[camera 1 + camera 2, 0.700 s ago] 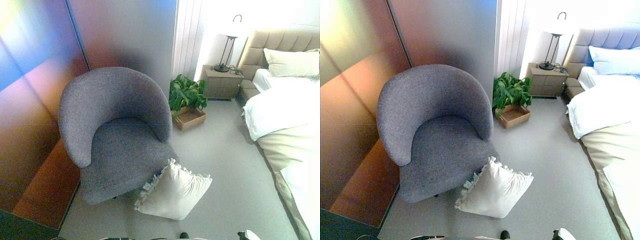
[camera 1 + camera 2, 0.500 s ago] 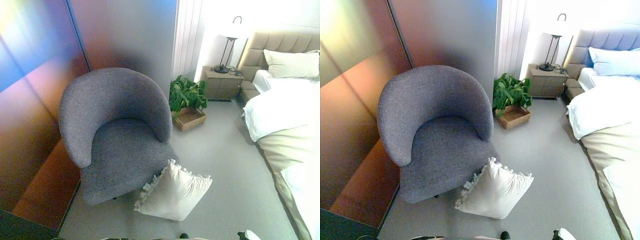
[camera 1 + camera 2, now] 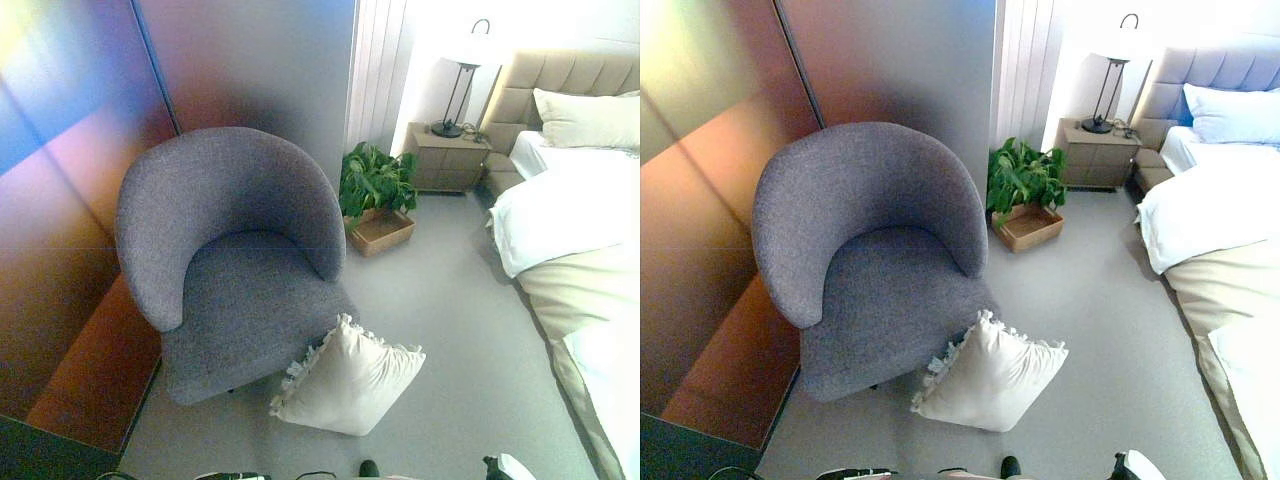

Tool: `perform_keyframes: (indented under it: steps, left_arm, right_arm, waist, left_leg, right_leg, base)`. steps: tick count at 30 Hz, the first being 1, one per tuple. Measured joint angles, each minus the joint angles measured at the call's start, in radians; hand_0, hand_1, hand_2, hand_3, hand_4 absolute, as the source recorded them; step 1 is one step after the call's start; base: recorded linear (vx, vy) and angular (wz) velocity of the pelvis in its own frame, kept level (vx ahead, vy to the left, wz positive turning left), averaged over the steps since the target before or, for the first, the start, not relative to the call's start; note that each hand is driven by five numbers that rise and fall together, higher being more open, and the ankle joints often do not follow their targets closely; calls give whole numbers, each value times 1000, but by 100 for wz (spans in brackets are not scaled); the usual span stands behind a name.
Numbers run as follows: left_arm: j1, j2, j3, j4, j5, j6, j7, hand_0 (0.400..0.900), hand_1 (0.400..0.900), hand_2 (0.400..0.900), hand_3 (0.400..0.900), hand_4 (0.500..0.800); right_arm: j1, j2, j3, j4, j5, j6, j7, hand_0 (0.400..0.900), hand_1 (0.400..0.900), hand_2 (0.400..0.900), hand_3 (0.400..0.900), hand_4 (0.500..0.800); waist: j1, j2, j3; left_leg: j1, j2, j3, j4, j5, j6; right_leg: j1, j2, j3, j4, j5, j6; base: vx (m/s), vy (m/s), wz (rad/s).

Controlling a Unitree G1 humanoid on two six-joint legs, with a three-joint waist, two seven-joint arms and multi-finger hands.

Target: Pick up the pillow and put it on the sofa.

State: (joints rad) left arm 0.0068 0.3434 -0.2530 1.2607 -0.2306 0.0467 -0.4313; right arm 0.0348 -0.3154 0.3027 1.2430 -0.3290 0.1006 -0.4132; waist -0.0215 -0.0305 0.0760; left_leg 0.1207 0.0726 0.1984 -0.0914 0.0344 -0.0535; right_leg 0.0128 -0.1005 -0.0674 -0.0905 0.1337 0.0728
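A white pillow [image 3: 350, 381] with a frilled edge lies on the grey carpet. It leans against the front right corner of a grey round-backed armchair [image 3: 228, 262], which is the only sofa-like seat in view. The armchair's seat [image 3: 890, 300] is bare. A small part of my right hand [image 3: 505, 467] shows at the bottom edge, to the right of the pillow and apart from it. A small part of my left hand shows at the bottom edge, to the left of the pillow.
A wood-panelled wall [image 3: 60, 250] stands left of and behind the armchair. A potted plant in a basket [image 3: 376, 205] stands on the floor behind the chair. A bed with white bedding [image 3: 570, 250] fills the right side. A nightstand with a lamp [image 3: 447, 160] stands at the back.
The whole picture has shifted slightly, so the camera has moved. The pillow and the armchair have not moved.
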Motion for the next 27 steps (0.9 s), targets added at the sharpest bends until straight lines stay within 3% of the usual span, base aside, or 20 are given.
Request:
perform_keyframes:
  steps: [7, 21, 27]
  left_arm:
    - [-35, 3, 0, -21, -3, 8, -13, 900, 900, 900, 900, 800]
    - [-229, 21, -1, -60, -85, 23, -14, 900, 900, 900, 900, 800]
    - [-291, 21, -1, -60, -140, 19, -3, 900, 900, 900, 900, 800]
  right_arm:
    - [-63, -46, 4, -29, 0, -4, -22, 900, 900, 900, 900, 800]
    - [-430, -220, 43, -108, 37, -48, -53, 900, 900, 900, 900, 800]
    - [-576, -249, 66, -117, 83, -50, -52, 900, 900, 900, 900, 800]
  waist:
    - [1, 20, 41]
    - [26, 41, 296]
    - [31, 54, 371]
  left_leg:
    - [-61, 1, -8, 1, 10, -3]
    - [-241, -2, -33, 12, 60, -11]
    - [-311, -3, -38, 12, 73, -10]
  right_leg:
    - [-51, -3, -27, 1, 6, 1]
    - [-223, 0, -47, 5, 52, -21]
    - [-292, -1, -50, 6, 62, -25]
  base:
    - [-89, -38, 8]
    - [-106, -4, 4]
    - [-90, 54, 1]
